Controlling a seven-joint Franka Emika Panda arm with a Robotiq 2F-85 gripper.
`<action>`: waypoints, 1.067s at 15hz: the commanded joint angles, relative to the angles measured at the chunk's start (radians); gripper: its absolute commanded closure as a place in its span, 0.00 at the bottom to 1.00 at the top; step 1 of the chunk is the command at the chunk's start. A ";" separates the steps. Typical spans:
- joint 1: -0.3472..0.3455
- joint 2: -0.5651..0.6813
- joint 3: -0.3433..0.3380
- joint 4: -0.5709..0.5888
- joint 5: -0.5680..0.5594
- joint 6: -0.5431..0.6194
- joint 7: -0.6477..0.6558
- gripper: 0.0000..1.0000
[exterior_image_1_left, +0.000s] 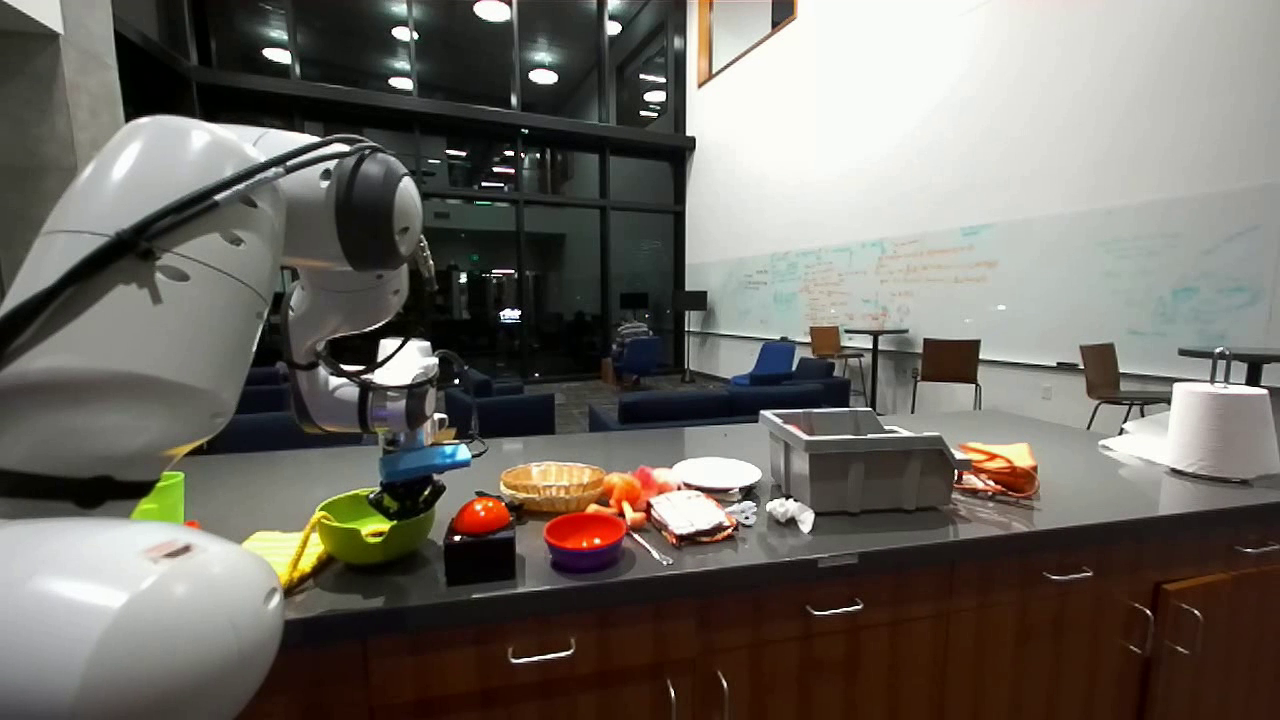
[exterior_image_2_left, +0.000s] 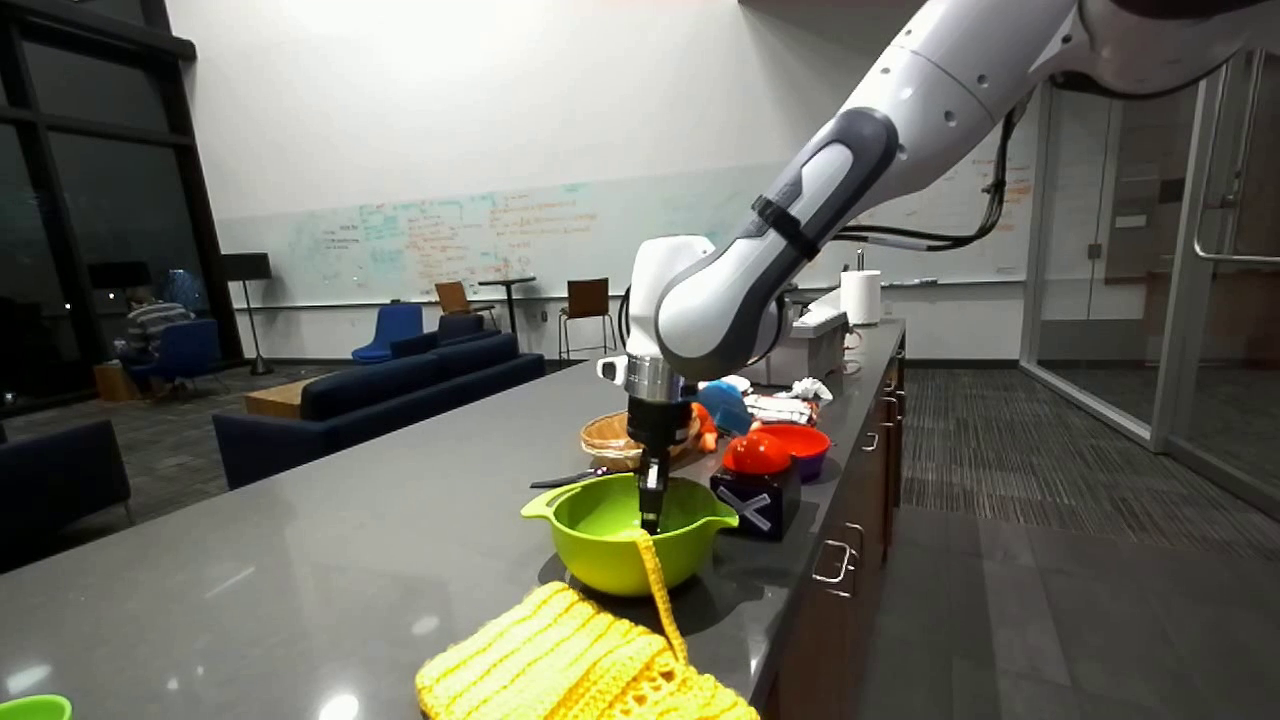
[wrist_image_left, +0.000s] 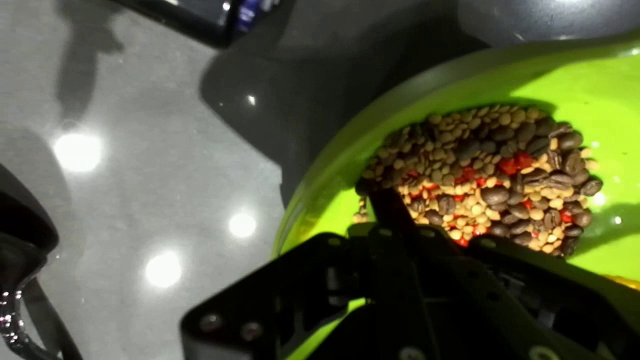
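Grey bench (exterior_image_2_left: 300, 570) carries your green bowl (exterior_image_2_left: 600, 562) near its front edge (exterior_image_1_left: 700, 578). Your tool (exterior_image_2_left: 651, 522) hangs inside, bowl wall close around it, closed up over mixed beans (wrist_image_left: 475, 185); you can't tell whether it pinches anything. Yellow knitting (exterior_image_2_left: 570, 660) and a black box (exterior_image_2_left: 755, 512) flank the bowl; opposite that edge, the bench runs broad toward navy sofas (exterior_image_2_left: 400, 400).

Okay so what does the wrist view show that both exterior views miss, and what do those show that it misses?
Only the wrist view shows the contents of the lime green bowl: coffee beans, tan lentil-like seeds and red pieces.

Only the exterior views show the wicker basket, red-and-purple bowl, gray plastic bin and paper towel roll.

All share the lime green bowl on the gray countertop and the gripper, its jaws pointing down into the bowl.
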 joint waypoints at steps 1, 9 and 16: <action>0.021 0.000 -0.017 0.001 -0.051 0.022 0.041 1.00; 0.004 -0.017 0.015 -0.008 -0.015 0.021 0.041 1.00; -0.032 -0.077 0.085 -0.040 0.110 0.047 -0.002 1.00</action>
